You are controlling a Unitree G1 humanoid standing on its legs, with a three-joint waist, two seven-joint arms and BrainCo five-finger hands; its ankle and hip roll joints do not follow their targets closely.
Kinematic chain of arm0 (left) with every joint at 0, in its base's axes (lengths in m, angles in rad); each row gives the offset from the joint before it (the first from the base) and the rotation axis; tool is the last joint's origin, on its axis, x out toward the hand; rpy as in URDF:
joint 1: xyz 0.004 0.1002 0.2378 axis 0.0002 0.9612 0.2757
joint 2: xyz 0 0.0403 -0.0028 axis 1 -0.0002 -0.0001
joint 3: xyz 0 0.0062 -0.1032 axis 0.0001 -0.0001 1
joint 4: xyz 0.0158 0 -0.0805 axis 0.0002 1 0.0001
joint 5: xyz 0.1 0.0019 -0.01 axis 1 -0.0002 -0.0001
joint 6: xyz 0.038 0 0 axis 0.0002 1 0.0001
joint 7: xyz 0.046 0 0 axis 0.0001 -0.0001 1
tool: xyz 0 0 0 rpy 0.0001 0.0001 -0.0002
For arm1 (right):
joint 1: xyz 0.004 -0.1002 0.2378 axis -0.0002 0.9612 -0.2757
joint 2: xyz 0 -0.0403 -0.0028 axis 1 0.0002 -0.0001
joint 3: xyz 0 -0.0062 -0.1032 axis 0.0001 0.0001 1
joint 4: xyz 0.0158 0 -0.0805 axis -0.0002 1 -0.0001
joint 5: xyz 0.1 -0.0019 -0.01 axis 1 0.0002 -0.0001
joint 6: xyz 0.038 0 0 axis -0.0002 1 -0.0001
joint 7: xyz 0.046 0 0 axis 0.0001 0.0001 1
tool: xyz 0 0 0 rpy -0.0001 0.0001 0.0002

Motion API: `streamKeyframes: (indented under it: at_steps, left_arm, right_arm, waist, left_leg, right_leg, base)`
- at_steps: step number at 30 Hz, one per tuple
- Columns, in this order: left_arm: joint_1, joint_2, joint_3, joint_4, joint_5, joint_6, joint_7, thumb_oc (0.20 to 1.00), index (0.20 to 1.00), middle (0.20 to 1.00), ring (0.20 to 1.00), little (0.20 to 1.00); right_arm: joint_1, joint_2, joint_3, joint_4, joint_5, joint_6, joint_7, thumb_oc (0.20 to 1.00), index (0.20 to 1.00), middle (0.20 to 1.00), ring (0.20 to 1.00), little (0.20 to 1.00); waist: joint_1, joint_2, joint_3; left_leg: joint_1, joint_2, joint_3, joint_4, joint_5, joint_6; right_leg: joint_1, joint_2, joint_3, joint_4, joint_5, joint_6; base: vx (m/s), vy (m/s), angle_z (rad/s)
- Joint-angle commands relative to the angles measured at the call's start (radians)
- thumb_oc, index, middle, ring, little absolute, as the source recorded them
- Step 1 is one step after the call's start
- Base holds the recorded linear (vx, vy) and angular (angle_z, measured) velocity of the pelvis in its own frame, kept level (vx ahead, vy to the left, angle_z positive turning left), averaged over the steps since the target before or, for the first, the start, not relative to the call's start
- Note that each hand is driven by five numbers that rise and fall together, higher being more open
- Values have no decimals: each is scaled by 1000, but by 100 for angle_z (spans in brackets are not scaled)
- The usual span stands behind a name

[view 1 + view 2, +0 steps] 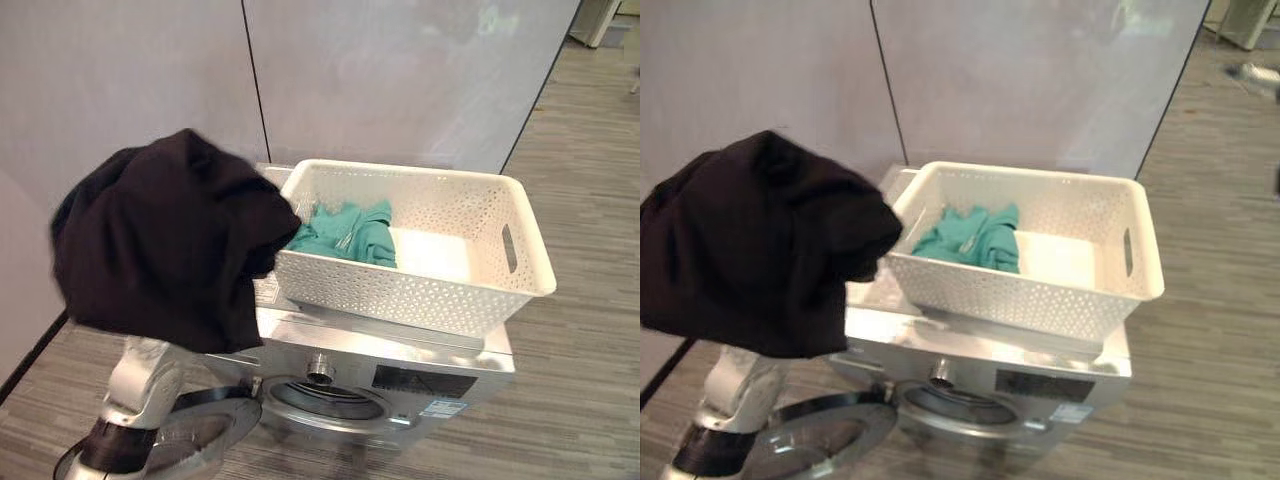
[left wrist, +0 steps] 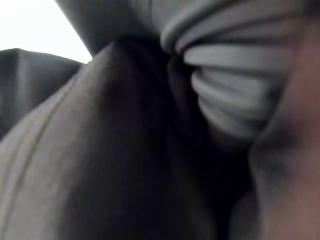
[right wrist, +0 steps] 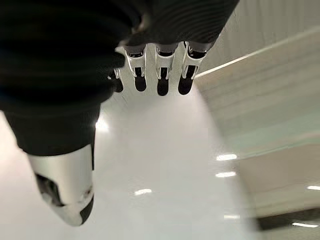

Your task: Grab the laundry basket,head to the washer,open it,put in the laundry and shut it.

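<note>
A: Grey wall panels stand behind the washer (image 1: 400, 375), on a striped wood-look floor. The white laundry basket (image 1: 430, 290) sits on top of the washer, with a teal garment (image 1: 345, 235) inside it. The washer door (image 1: 190, 435) hangs open, to the left of the drum opening (image 1: 325, 400).

B: And the black garment (image 1: 165, 240)?

A: It is lifted beside the basket, to the left and above the door. It covers the left hand, so the grip cannot be told. The right hand (image 3: 150, 75) has straight fingers and holds nothing.

B: The next step?

A: Probably lower the cloth to the drum opening and push it deep, so no edge stays on the rim. The drum inside is hard to see.
</note>
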Motion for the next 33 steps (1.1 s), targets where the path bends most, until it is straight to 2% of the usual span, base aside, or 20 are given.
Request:
streamKeyframes:
  at_steps: [1, 4, 5, 6, 10, 11, 12, 16, 21, 22, 23, 29, 33]
  left_arm:
    - [20, 91, 120, -81, 59, -96, -46, 200, 200, 200, 200, 200]
    - [162, 110, 295, -96, 106, -122, -71, 200, 200, 200, 200, 200]
    - [165, 110, 296, -99, 104, -121, -72, 200, 200, 200, 200, 200]
    - [238, 65, 378, -74, 97, -139, -76, 200, 200, 200, 200, 200]
    - [276, 49, 396, -48, 104, -152, -71, 200, 200, 200, 200, 200]
    - [302, 28, 410, -28, 113, -164, -61, 200, 200, 200, 200, 200]
    - [319, 19, 406, -18, 109, -170, -71, 200, 200, 200, 200, 200]
    - [366, 31, 394, -23, 65, -163, -124, 200, 200, 200, 200, 200]
    - [451, 39, 313, -45, -55, -115, -217, 200, 200, 200, 200, 200]
    - [487, 85, 298, -50, -55, -99, -238, 200, 200, 200, 200, 200]
    - [528, 132, 267, -54, -93, -73, -263, 200, 200, 200, 200, 200]
    - [602, 200, 221, -64, -137, -30, -315, 200, 200, 200, 200, 200]
    - [608, 246, 191, -76, -151, -34, -321, 200, 200, 200, 200, 200]
  right_arm:
    - [64, 22, -93, 99, 9, -9, -76, 1000, 1000, 1000, 1000, 1000]
    - [208, 135, -207, 106, 0, -32, -78, 1000, 1000, 1000, 1000, 1000]
    - [211, 138, -208, 103, 0, -31, -77, 1000, 1000, 1000, 1000, 1000]
    - [265, 236, -244, 137, -2, -30, -99, 1000, 1000, 1000, 1000, 1000]
    - [289, 281, -230, 231, 32, -31, -126, 1000, 1000, 1000, 1000, 1000]
    - [306, 301, -205, 374, 88, -37, -143, 1000, 1000, 1000, 1000, 1000]
    - [321, 292, -180, 499, 128, -39, -146, 1000, 1000, 1000, 1000, 1000]
    - [332, 284, -112, 739, 217, -50, -112, 1000, 1000, 1000, 1000, 1000]
    - [271, 342, -30, 925, 395, -88, -60, 1000, 1000, 1000, 1000, 1000]
    - [254, 363, 7, 998, 473, -108, -22, 1000, 1000, 1000, 1000, 1000]
    - [222, 395, 79, 1131, 584, -118, 56, 1000, 1000, 1000, 1000, 1000]
    - [227, 428, 220, 1193, 586, -107, 180, 1000, 1000, 1000, 1000, 1000]
    - [188, 389, 354, 1208, 505, -87, 239, 1000, 1000, 1000, 1000, 1000]
  waist:
    - [25, -68, -33]
    - [30, -61, -24]
    - [30, -62, -27]
    - [40, -51, -18]
    - [44, -47, -16]
    - [52, -43, -8]
    - [56, -41, -3]
    - [67, -37, 13]
    - [83, -24, 43]
    - [92, -20, 58]
    - [105, -19, 84]
    - [113, -20, 124]
    - [131, -18, 181]
  left_leg:
    - [-69, 24, -13, 1, 33, -51]
    - [-77, 25, -16, 1, 38, -52]
    - [-79, 25, -16, 1, 38, -52]
    - [-88, 22, -21, 1, 41, -53]
    - [-96, 22, -26, 1, 45, -54]
    - [-102, 21, -28, 1, 47, -54]
    - [-106, 19, -29, 1, 49, -55]
    - [-112, 17, -36, 1, 53, -55]
    - [-116, 17, -40, 1, 58, -50]
    - [-116, 19, -43, 1, 64, -50]
    - [-120, 23, -51, 1, 74, -53]
    - [-133, 35, -66, 1, 95, -51]
    - [-158, 49, -73, 1, 125, -49]
  right_leg:
    - [33, -64, 14, -2, 24, 77]
    - [24, -64, 18, -2, 22, 76]
    - [23, -64, 18, -2, 23, 76]
    - [13, -68, 16, -2, 24, 76]
    - [7, -70, 11, -2, 25, 76]
    - [2, -72, 5, -2, 27, 76]
    - [1, -74, 1, -2, 27, 75]
    - [1, -74, -8, -2, 27, 74]
    - [1, -71, -12, -2, 27, 69]
    - [4, -66, -17, -2, 25, 65]
    - [7, -56, -25, -2, 24, 58]
    - [-3, -34, -44, 12, 17, 43]
    - [-63, -19, -35, 77, -11, 21]
  base:
    - [-3, -24, 9]
    - [10, -29, -2]
    - [-36, -13, 0]
    - [0, 0, 0]
    - [-18, 7, 4]
    - [-41, 3, 10]
    - [-49, 4, 14]
    - [-33, 1, 13]
    - [-41, -6, 3]
    - [-102, -65, 1]
    - [-95, -64, 6]
    - [-61, -65, 10]
    - [-147, -85, 6]
